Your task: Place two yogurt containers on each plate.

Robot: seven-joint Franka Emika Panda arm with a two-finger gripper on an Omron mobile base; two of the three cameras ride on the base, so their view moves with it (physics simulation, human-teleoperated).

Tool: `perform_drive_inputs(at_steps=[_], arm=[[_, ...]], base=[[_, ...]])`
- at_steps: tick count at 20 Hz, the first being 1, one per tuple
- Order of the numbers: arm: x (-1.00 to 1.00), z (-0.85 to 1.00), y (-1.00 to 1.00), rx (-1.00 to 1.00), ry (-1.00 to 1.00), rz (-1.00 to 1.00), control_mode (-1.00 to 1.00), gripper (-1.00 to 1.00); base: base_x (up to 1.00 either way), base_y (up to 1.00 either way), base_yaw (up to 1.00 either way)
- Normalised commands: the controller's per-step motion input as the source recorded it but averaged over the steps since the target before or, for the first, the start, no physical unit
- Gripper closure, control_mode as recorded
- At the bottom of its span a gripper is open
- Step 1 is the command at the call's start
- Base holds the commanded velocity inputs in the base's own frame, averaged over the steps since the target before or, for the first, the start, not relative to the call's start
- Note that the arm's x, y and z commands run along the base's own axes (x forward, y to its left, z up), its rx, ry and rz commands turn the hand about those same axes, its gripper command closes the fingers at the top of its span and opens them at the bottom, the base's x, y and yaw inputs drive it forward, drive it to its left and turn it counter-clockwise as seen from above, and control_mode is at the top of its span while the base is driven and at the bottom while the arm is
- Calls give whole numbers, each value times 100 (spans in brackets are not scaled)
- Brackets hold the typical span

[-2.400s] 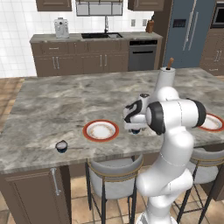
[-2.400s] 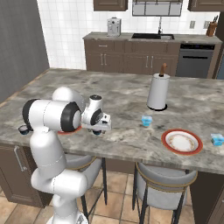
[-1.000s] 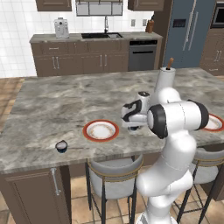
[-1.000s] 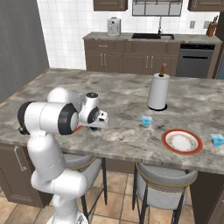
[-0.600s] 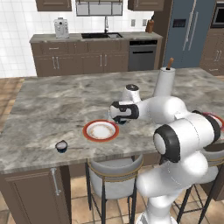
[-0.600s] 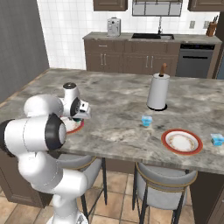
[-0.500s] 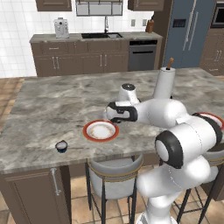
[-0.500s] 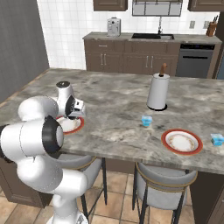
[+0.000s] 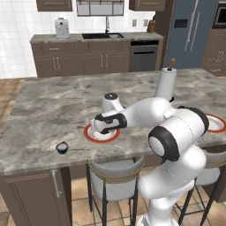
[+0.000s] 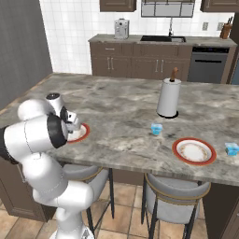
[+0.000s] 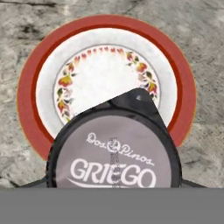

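The gripper (image 9: 99, 128) is hovering over the left plate (image 9: 89, 135), pinching a dark yogurt cup (image 11: 113, 151) labelled GRIEGO above the plate's near part. The right plate (image 10: 194, 151) is sitting between two light blue cups (image 10: 156, 129). Another dark cup (image 9: 62, 148) is standing left of the left plate.

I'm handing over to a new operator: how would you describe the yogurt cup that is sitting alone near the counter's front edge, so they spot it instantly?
Start at the long marble island counter and find the red-rimmed plate under the robot's pincer. Left of that plate, close to the counter's front edge, stands a small dark navy yogurt cup with a pale top. Unlike the light blue cups, it is dark and round.
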Motion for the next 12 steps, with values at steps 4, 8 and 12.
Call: perform_drive_inputs(at_steps=[4,8,12], arm=[[45,-17,0,-1,8,0,-100,100],[47,-3,0,0,4,0,-100,100],[45,-6,0,0,4,0,-100,100]], base=[[0,0,0],[0,0,0],[0,0,0]])
